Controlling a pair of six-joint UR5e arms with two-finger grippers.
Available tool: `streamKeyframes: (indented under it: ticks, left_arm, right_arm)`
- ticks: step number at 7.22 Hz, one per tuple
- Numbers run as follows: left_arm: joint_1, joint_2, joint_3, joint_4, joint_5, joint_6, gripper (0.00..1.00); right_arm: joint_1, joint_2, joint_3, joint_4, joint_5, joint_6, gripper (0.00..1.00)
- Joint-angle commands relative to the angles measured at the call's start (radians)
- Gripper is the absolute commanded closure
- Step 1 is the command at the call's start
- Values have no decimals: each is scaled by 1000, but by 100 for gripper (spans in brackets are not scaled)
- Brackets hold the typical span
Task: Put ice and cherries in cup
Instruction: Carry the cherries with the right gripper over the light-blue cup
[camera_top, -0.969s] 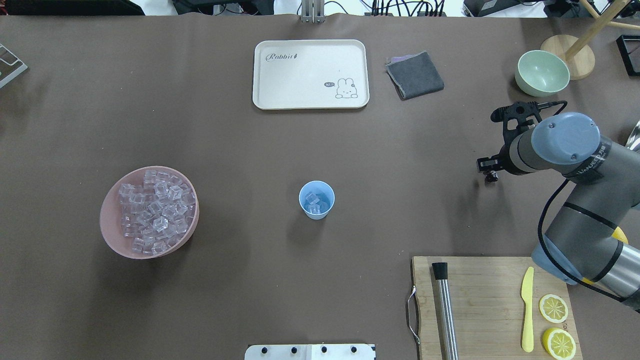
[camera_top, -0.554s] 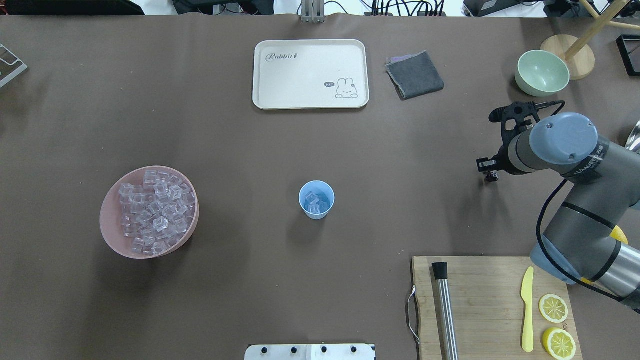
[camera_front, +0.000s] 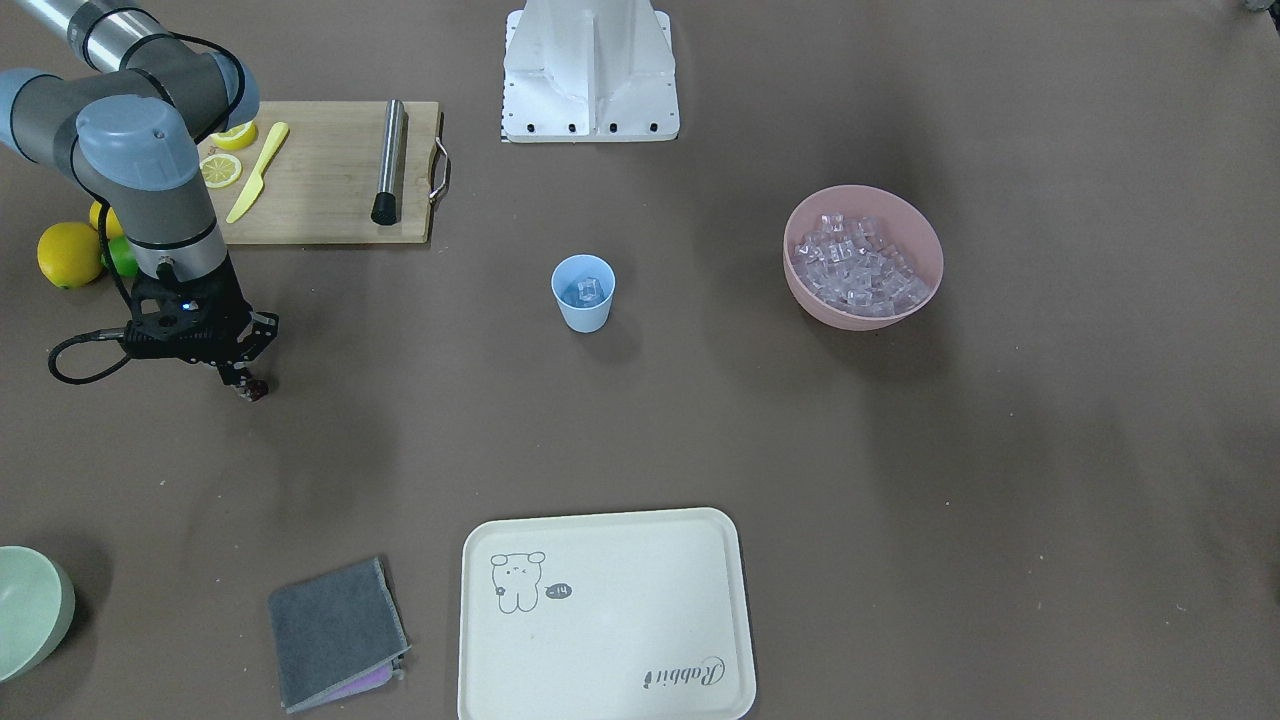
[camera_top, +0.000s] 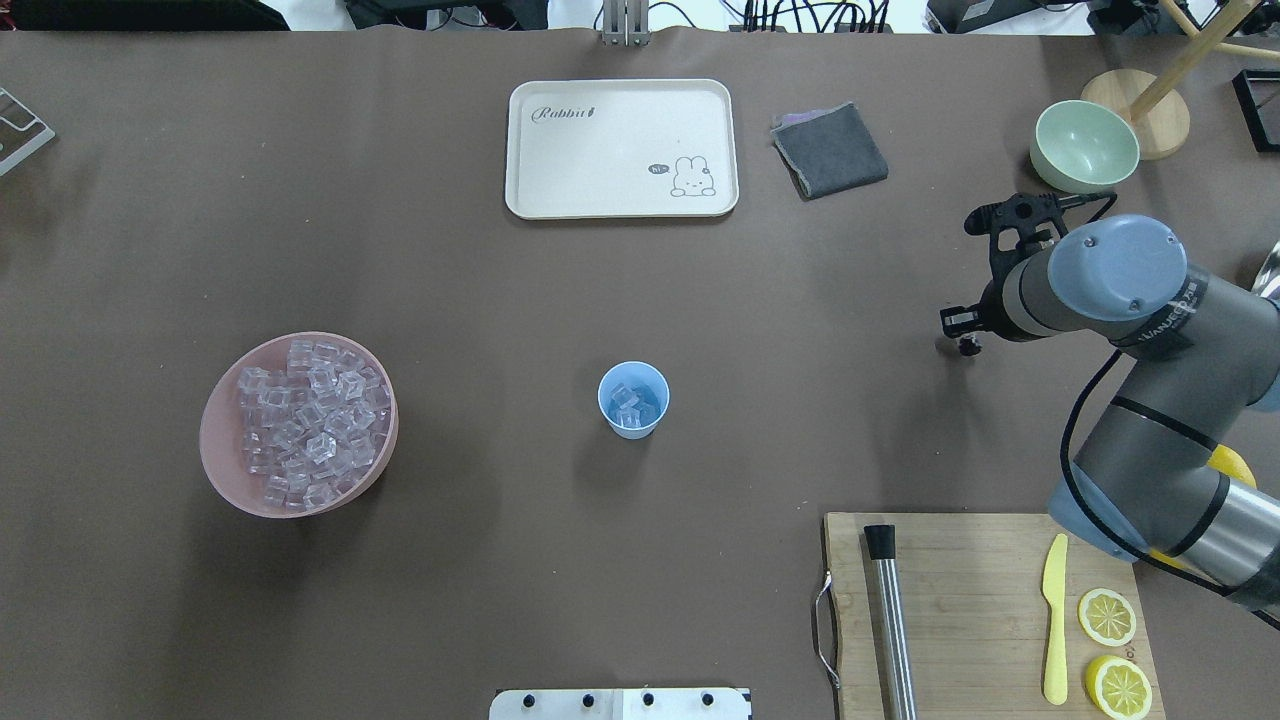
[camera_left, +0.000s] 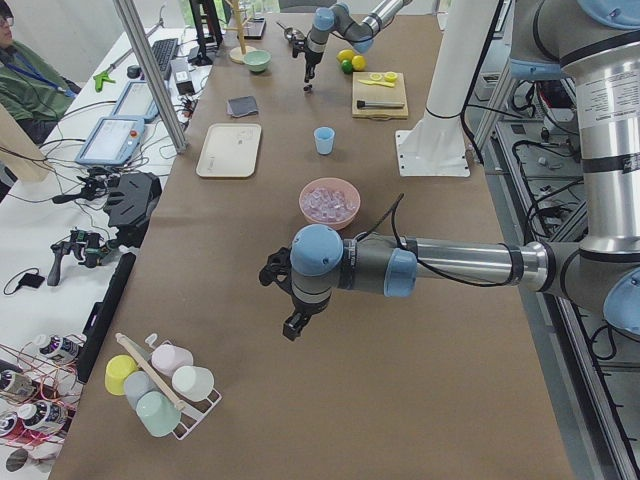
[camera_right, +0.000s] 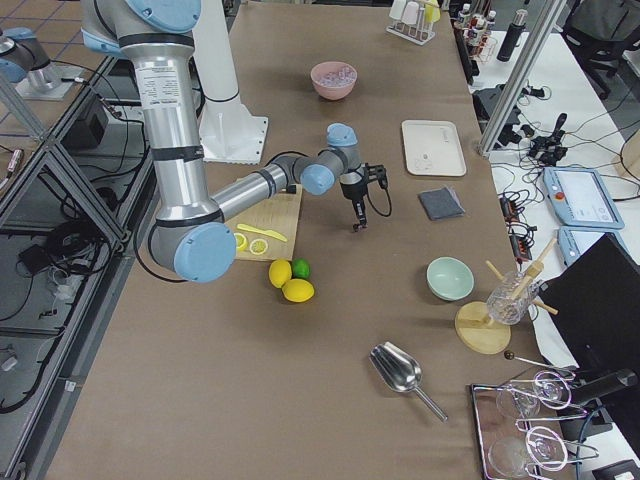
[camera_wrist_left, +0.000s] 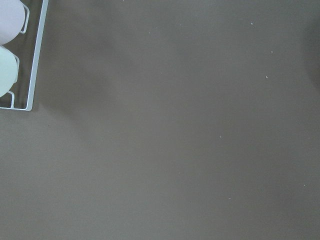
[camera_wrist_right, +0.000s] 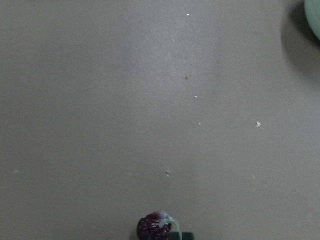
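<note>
The light blue cup (camera_top: 633, 418) stands mid-table with a few clear ice cubes (camera_top: 627, 401) inside; in the front-facing view the cup (camera_front: 583, 300) is at the centre. More ice (camera_top: 305, 420) fills the pink bowl (camera_top: 222, 470) on the left. My right gripper (camera_top: 966, 346) hovers above the table far to the right of the cup, shut on a single dark red cherry (camera_wrist_right: 154, 226), which also shows at its tips. My left gripper (camera_left: 292, 327) shows only in the exterior left view, over bare table; I cannot tell whether it is open or shut.
A cream tray (camera_top: 620, 150), a grey cloth (camera_top: 830, 150) and a pale green bowl (camera_top: 1085, 145) lie at the far side. The cutting board (camera_top: 970, 590) at the near right carries a metal rod, a yellow knife and lemon slices. A lemon (camera_front: 68, 253) lies beside it.
My right gripper has moved a little left and away from the robot and has closed on the cherry. The cup and the bowl of ice have not moved.
</note>
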Motion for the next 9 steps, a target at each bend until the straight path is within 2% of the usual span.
streamKeyframes:
  ticks: [1, 3, 6, 7, 8, 9]
  left_arm:
    - [0, 0, -1, 0, 0, 1, 1]
    - [0, 0, -4, 0, 0, 1, 1]
    - [0, 0, -1, 0, -2, 1, 1]
    - [0, 0, 1, 0, -2, 1, 1]
    - [-2, 0, 3, 0, -2, 1, 1]
    - [-2, 0, 6, 0, 0, 2, 1]
  right_arm:
    - [-2, 104, 32, -5, 3, 19, 100]
    - [-43, 218, 60, -6, 3, 95, 100]
    - [-183, 425, 66, 3, -8, 253, 100]
    - [-224, 453, 61, 3, -33, 260, 100]
    - [-275, 460, 54, 5, -100, 258, 100]
    - [-285, 461, 55, 3, -118, 258, 100]
